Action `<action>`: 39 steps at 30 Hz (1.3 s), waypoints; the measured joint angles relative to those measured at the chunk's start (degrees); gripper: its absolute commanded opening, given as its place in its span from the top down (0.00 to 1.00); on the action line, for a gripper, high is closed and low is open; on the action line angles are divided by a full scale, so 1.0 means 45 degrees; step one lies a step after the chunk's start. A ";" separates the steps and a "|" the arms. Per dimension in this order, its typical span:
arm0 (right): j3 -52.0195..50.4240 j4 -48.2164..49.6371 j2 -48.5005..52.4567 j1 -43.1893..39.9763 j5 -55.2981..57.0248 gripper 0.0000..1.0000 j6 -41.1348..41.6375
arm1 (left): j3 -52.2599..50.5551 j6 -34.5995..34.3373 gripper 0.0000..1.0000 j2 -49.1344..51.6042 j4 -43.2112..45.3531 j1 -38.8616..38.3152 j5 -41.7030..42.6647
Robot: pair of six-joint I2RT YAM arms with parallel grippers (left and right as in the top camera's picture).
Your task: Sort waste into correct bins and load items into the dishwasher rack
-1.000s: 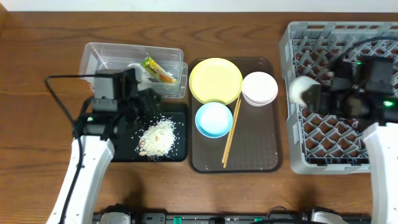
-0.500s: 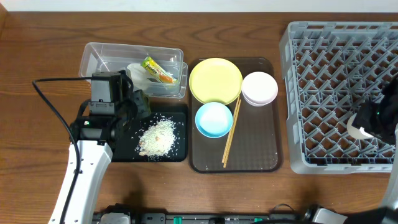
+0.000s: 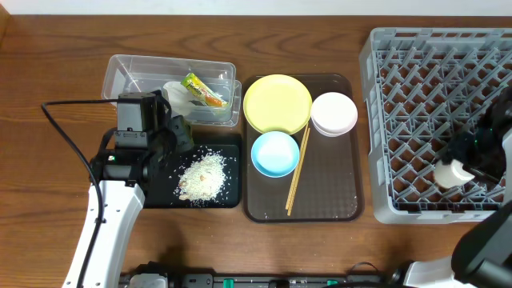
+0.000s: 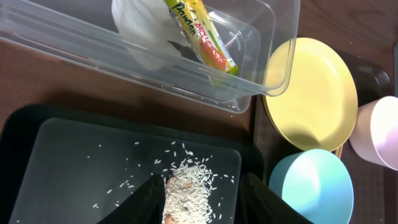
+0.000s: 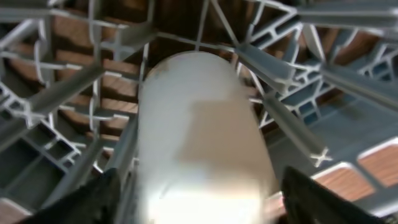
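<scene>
Right gripper (image 5: pixel 205 194) jaws spread, gripping nothing; white cup (image 5: pixel 202 124) lies on side between them in dishwasher rack (image 5: pixel 62 81), long axis along your approach.

Cup (image 3: pixel 446 173) in rack (image 3: pixel 416 72), rice (image 3: pixel 202 176) on black tray (image 3: pixel 233 144)

Rack (image 3: pixel 416 80) ribs tight rnd cup (image 3: pixel 446 173)

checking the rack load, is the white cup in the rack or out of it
In: the white cup sits inside the walls of the grey rack overhead, and the right wrist view shows lattice around it.
</scene>
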 measured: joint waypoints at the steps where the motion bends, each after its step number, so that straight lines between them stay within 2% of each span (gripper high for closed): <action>1: 0.0000 0.0029 0.0068 0.0000 -0.0102 0.09 0.0019 | 0.0000 0.0000 0.57 0.0000 0.0000 0.0000 0.0000; 8: 0.0005 0.0316 -0.0189 0.0015 -0.1069 0.15 0.0005 | 0.0000 0.0000 0.57 0.0000 -0.0073 0.0000 -0.0005; 12: 0.0019 0.1200 -0.1161 0.0345 -0.1758 0.17 -0.0019 | 0.0000 0.0000 0.57 0.0000 -0.0189 0.0000 -0.0005; 18: 0.0189 0.3531 -0.3050 0.2472 -0.2336 0.21 -0.0510 | 0.0000 0.0000 0.57 0.0000 -0.0690 0.0000 -0.0248; 22: 0.0306 0.4634 -0.3215 0.4634 -0.2526 0.25 -0.1005 | 0.0000 -0.0024 0.57 0.0024 -0.1190 0.0000 -0.0792; 25: 0.0306 0.5280 -0.2730 0.6096 -0.2637 0.32 -0.1214 | 0.0000 -0.0044 0.57 0.0087 -0.1394 0.0000 -0.1049; 28: 0.0306 0.6057 -0.1744 0.7203 -0.2487 0.33 -0.1311 | 0.0000 -0.0044 0.57 0.0155 -0.1452 0.0000 -0.1151; 34: 0.0306 0.7053 0.0345 0.8252 -0.1219 0.34 -0.0903 | 0.0000 -0.0044 0.57 0.0175 -0.1467 0.0000 -0.1258; 39: 0.0306 0.7363 0.1987 0.8432 -0.0427 0.37 -0.0068 | 0.0000 -0.0044 0.57 0.0175 -0.1472 0.0000 -0.1297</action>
